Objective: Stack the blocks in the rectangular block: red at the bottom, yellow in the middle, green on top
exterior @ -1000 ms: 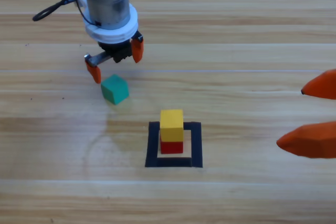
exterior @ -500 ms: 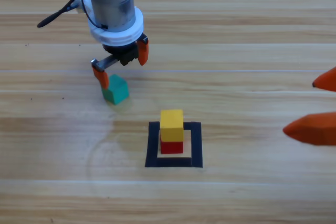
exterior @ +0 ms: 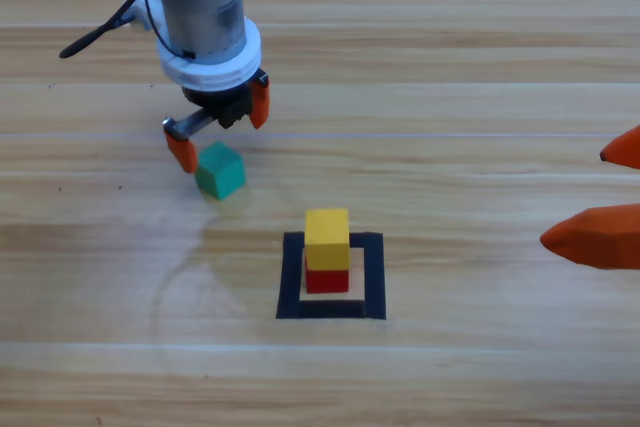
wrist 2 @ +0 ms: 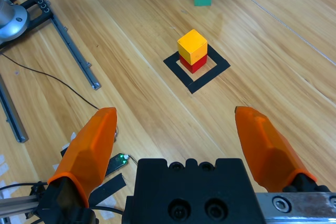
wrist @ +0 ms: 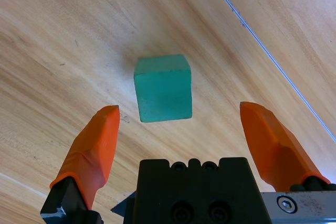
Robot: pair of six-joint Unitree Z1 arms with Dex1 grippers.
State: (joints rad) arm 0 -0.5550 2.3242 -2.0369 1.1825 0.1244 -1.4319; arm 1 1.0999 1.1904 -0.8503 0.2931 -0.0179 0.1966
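Hovering with jaws apart, left gripper frames matte green cube.

Overhead view, two wrist views.

Robot lab bench.
Taped rectangular block on wooden table; metal rails, loose cables beyond right fingers.

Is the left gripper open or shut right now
Open. The left gripper has its orange jaws spread wide on either side of the green cube, touching neither face.
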